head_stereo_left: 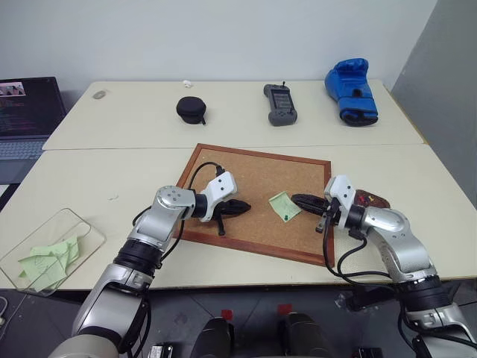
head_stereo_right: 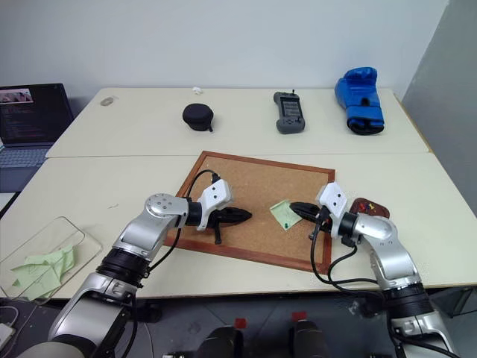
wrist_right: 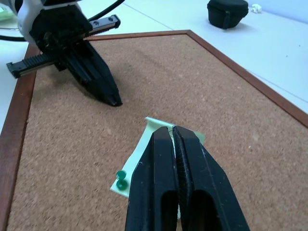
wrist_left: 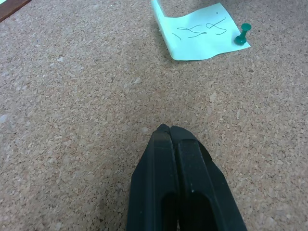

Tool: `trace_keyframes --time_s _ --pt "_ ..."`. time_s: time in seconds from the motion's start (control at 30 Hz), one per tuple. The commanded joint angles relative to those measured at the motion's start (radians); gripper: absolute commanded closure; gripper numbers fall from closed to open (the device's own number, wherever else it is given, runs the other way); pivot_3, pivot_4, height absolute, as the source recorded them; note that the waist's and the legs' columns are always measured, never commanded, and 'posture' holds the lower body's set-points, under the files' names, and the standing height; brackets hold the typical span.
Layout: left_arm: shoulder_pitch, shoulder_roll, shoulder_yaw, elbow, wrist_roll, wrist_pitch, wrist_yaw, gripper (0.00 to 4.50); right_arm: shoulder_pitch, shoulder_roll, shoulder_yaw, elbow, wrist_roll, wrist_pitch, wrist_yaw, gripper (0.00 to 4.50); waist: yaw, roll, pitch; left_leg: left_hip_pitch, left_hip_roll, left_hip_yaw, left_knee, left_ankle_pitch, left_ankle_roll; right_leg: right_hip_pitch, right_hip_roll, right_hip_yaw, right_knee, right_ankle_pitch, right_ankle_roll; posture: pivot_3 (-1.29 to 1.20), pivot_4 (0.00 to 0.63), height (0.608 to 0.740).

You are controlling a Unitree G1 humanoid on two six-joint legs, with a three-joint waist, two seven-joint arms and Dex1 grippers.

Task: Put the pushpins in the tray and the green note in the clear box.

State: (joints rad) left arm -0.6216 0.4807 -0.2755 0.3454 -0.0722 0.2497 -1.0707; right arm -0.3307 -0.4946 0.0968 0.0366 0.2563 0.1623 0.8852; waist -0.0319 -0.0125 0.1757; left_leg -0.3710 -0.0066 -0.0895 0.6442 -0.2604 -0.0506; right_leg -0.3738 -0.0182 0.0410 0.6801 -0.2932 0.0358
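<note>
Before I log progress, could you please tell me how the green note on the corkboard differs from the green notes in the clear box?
The pale green paper note lies single on the corkboard, pinned by a teal pushpin; the green notes in the clear plastic box lie heaped and unpinned. Both are the same pale green.

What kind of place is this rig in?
Probably an office or lab test space: pale tables pushed together against a plain wall, an open laptop at the edge, and a staged corkboard.
</note>
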Motion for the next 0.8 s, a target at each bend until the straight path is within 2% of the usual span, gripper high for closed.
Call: trace_keyframes --time_s 0.03,0.43,0.8 --pt "0.011 0.003 -0.030 0.032 0.045 0.018 0.012 4.50 0.009 -0.028 -0.076 -0.062 0.004 0.019 -0.057 4.48 0.000 0.000 0.000 0.000 0.000 0.000 0.000 0.000 0.000 0.000 0.000 0.000 0.000 0.000 0.000 0.00 0.150 0.740" --pt "0.027 0.006 -0.034 0.023 0.043 0.022 0.005 4.50 0.105 -0.053 -0.340 -0.076 0.047 0.217 -0.318 4.48 0.001 0.000 0.000 0.000 0.000 0.000 -0.001 0.000 0.000 0.000 0.000 0.000 0.000 0.000 0.000 0.00 0.150 0.740" --pt "0.017 0.000 -0.033 0.035 0.044 0.015 0.007 4.50 0.149 -0.072 -0.418 -0.086 0.077 0.324 -0.358 4.48 0.001 0.000 0.000 0.000 0.000 0.001 -0.001 0.000 0.000 0.000 0.000 0.001 0.000 0.000 0.001 0.00 0.150 0.740"
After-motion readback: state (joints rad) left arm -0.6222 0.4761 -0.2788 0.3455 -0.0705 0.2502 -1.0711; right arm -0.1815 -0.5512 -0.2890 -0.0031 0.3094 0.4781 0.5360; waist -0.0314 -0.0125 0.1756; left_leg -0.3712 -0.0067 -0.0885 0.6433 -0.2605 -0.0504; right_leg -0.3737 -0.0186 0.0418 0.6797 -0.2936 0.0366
